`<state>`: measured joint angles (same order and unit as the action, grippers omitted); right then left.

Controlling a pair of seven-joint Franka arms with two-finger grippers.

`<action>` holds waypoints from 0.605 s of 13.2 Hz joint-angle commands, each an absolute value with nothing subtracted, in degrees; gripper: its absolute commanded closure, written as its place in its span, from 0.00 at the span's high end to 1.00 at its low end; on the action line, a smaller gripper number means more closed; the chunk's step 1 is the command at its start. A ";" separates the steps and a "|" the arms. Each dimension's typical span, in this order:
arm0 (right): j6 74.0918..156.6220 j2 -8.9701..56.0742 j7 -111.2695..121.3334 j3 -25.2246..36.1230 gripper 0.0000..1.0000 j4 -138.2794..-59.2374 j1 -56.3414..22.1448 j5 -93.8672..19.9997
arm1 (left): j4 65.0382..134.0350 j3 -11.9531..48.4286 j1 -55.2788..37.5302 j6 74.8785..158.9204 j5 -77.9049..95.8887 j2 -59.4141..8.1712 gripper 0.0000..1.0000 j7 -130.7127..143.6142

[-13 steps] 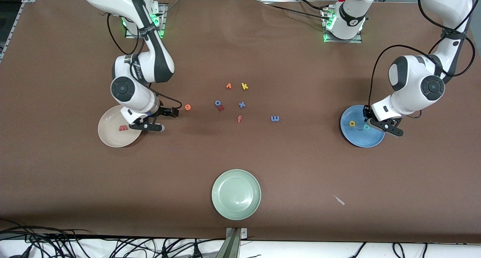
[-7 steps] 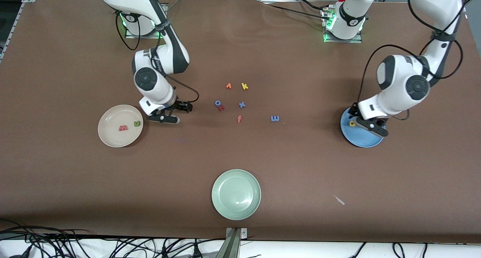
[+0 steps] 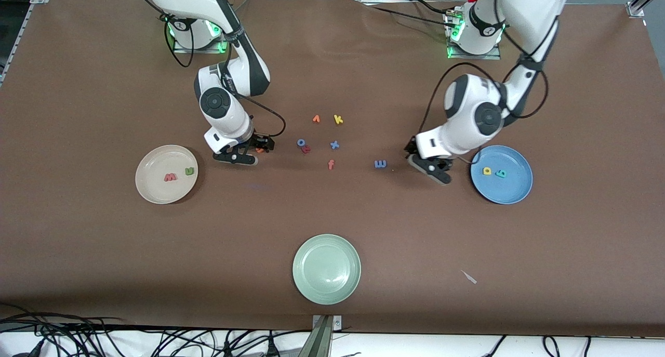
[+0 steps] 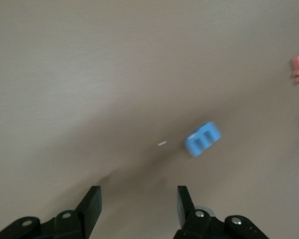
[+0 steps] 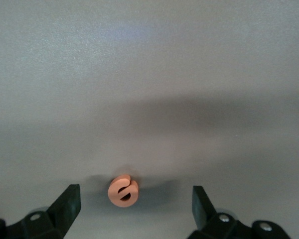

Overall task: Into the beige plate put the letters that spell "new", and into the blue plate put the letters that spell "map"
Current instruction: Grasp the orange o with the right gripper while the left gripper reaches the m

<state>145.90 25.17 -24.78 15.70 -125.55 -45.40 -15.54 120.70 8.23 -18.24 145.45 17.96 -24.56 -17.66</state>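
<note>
I see two arms with glossy white shells and dark grey joint bands, each wrist ending in a round dark cap. Black cables loop loosely from forearm to wrist. Green lights glow at both bases; a small red part sits atop each. The right gripper [image 3: 244, 153] and left gripper [image 3: 431, 166] have black fingers; silver screws show in the wrist views.

w [image 3: 170, 177], n [image 3: 189, 171] in beige plate [image 3: 150, 190] | p [image 3: 487, 171], a [image 3: 501, 173] in blue plate [image 3: 511, 193] | m [image 3: 380, 164], e [image 5: 122, 190] on table
</note>
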 commanded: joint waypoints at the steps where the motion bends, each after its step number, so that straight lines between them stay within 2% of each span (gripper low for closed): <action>1: 147.57 25.57 -25.75 15.38 0.89 -126.12 -45.62 -16.08 | 118.48 6.86 -25.64 147.73 18.90 -27.15 0.69 -10.31; 4: 147.66 26.10 -25.84 15.38 0.78 -125.69 -45.62 -16.69 | 116.82 5.45 -28.74 150.64 14.97 -29.79 0.67 -10.37; 6: 148.27 26.45 -25.84 15.21 0.75 -125.60 -45.62 -18.28 | 114.79 5.45 -28.83 150.82 7.85 -31.20 0.64 -9.94; 8: 148.36 26.81 -25.84 15.12 0.68 -125.42 -45.70 -18.28 | 114.61 5.36 -28.83 150.91 7.03 -31.72 0.65 -9.93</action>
